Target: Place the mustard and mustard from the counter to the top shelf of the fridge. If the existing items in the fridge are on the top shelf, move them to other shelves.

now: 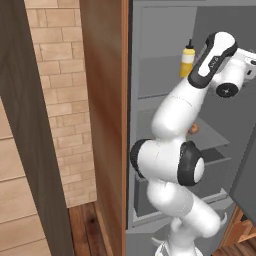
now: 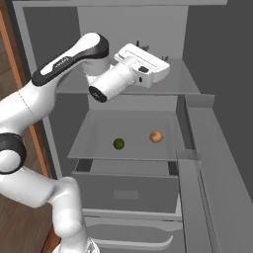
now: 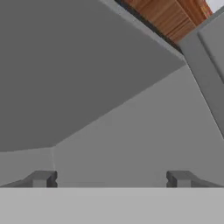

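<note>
One mustard bottle (image 1: 187, 60), yellow with a dark cap, stands upright on the top shelf (image 1: 156, 91) of the open fridge (image 1: 165, 20). My gripper (image 2: 151, 51) reaches in just above that top shelf (image 2: 190, 83), to the right of the bottle. In the hand view the gripper (image 3: 111, 179) is open, its fingertips (image 3: 42, 178) wide apart with nothing between them, facing grey shelf and wall. The existing items, a dark green ball (image 2: 118, 144) and an orange-brown ball (image 2: 155, 137), lie on the shelf below (image 2: 94, 133). The counter is out of view.
A wide grey drawer (image 2: 123, 190) sits under the ball shelf. The open fridge door (image 2: 212, 148) with its bins runs along the right. A tall wooden cabinet panel (image 1: 105, 100) flanks the fridge on the left, with a brick wall (image 1: 55, 75) beyond.
</note>
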Robot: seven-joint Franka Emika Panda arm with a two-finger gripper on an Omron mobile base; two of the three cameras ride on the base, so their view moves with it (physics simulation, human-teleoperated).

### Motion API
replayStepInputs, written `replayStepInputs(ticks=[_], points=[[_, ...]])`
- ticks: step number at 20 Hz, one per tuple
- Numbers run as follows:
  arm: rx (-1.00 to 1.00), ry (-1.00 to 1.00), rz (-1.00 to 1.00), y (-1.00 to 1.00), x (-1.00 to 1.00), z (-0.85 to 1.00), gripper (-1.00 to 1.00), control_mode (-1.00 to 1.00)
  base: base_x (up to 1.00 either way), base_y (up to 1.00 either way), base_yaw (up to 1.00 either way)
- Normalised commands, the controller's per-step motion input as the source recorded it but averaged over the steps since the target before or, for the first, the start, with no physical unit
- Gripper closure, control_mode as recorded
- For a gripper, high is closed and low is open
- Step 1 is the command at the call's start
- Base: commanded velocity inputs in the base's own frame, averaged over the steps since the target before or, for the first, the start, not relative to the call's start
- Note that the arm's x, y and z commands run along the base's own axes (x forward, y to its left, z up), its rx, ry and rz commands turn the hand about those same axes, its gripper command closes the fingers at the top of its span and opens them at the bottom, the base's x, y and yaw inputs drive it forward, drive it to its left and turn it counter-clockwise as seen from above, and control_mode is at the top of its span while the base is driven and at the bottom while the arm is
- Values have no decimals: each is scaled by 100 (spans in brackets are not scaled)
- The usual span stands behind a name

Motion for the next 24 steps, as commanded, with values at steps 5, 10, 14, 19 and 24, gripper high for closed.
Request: replayStepInputs(ticks=[5,10,14,19,24], points=[[0,-15,0,-2,-48,0,-100,-100,0,0,0],[0,1,0,0,-37,0,-100,-100,0,0,0],[0,2,0,0,-100,9,-100,-100,0,0,0],[0,1,-5,0,-100,42,-100,-100,0,0,0],[-1,12,-5,0,-100,45,-100,-100,0,0,0]])
